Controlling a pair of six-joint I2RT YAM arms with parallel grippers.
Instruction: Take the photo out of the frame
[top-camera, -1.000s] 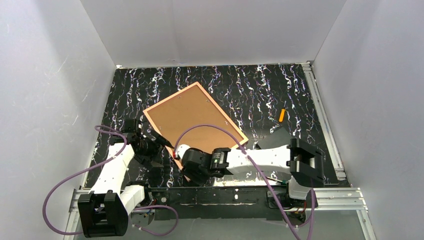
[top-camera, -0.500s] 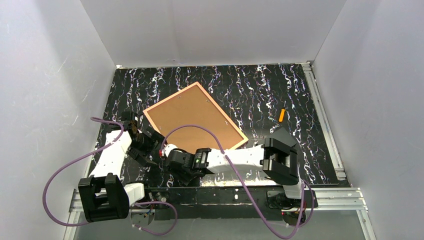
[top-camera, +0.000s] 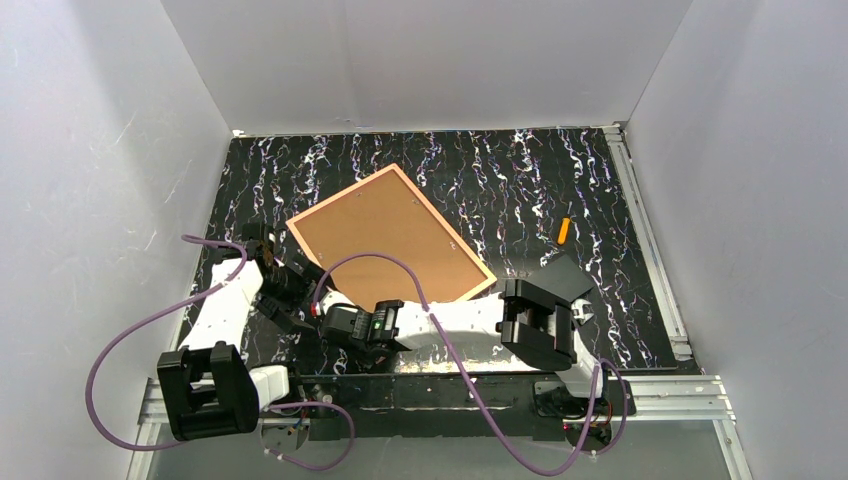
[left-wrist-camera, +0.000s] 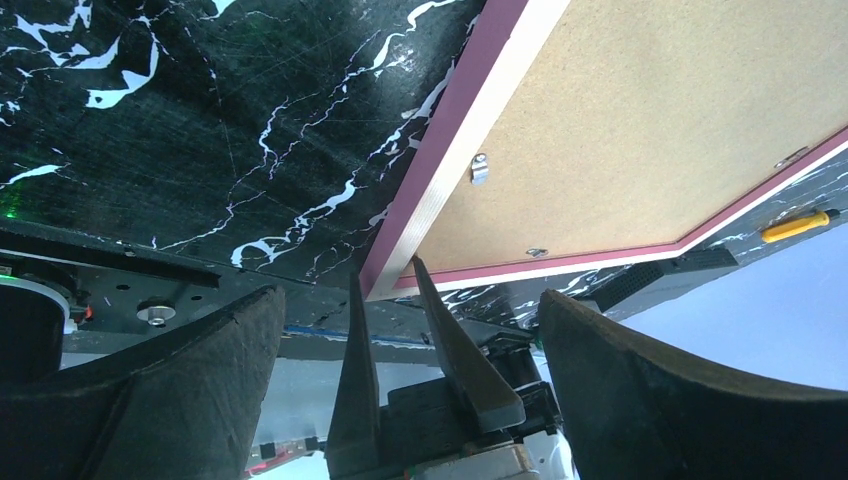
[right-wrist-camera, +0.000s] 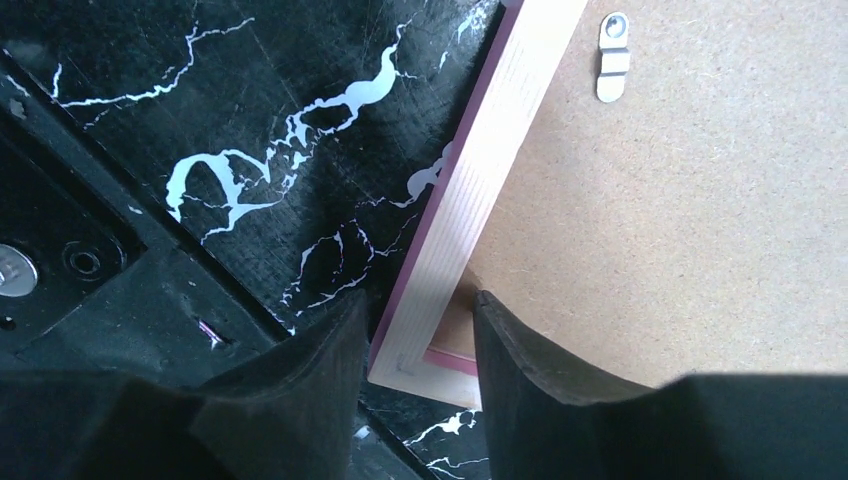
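- The frame (top-camera: 390, 235) lies back-up on the surface (top-camera: 520, 180), long way far-left to near-right
- Its near corner sits inside the right tool (right-wrist-camera: 415, 300); cannot tell if squeezed
- The left tool (left-wrist-camera: 408, 293) is wide open beside it

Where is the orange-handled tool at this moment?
In the top view the orange-handled tool lies on the right half of the table, apart from the frame and off its right corner.
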